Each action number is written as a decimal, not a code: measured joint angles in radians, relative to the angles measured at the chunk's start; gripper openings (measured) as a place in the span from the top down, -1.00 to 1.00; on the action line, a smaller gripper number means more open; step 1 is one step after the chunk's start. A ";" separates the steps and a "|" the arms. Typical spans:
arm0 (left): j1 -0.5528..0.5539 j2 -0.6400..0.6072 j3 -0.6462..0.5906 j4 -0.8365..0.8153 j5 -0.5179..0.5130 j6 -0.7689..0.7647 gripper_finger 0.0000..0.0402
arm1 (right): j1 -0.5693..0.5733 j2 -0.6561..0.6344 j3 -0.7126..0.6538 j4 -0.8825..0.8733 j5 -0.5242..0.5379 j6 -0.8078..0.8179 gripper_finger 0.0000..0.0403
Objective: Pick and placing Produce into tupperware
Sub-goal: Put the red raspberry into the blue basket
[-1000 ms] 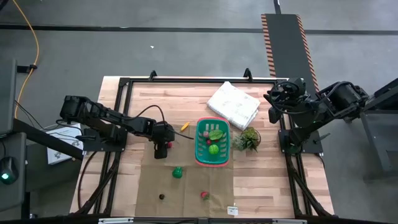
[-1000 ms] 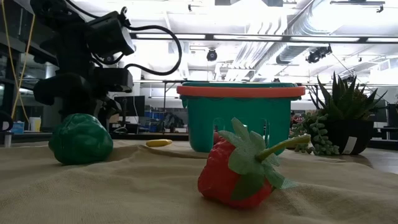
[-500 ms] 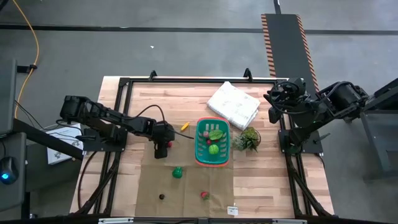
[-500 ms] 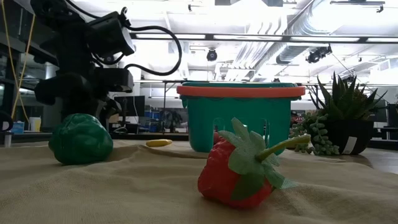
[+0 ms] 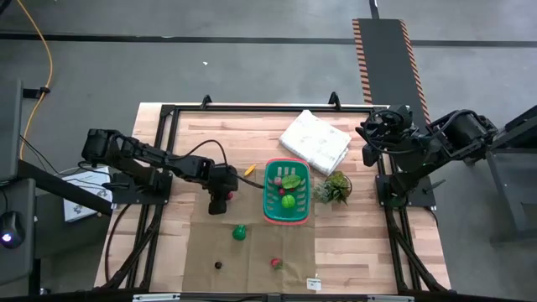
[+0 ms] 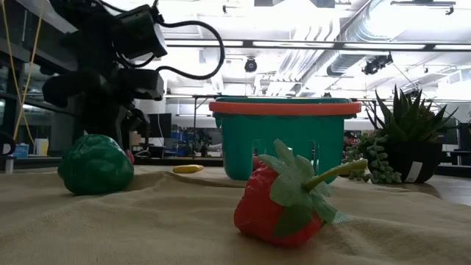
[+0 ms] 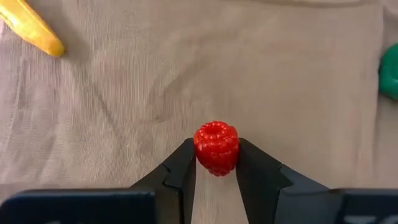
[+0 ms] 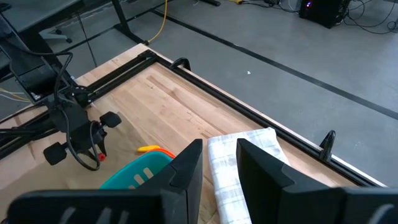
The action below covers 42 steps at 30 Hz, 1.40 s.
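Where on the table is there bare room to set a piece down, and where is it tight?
Bare wood runs along the far edge left of the white cloth, and at the right front below the plant. The mat is open between the green piece and the strawberry. It is crowded around the basket, with the left gripper close beside it.

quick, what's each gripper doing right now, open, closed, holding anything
Left gripper: closed on a red raspberry, over the tan cloth.
Right gripper: empty, fingers slightly apart, parked at the table's far right edge.
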 joint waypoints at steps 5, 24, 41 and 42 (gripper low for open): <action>0.000 0.000 0.048 -0.056 0.032 0.023 0.62 | 0.000 0.000 0.000 0.000 0.000 -0.002 0.56; 0.000 -0.002 0.265 -0.127 0.138 0.043 0.58 | 0.000 0.000 0.000 0.000 0.000 -0.003 0.56; 0.001 -0.003 0.480 -0.055 0.103 0.050 0.57 | 0.000 0.000 0.000 0.000 0.000 -0.041 0.56; 0.001 -0.003 0.480 -0.037 0.101 0.052 0.57 | 0.000 0.000 0.000 0.000 0.000 -0.047 0.56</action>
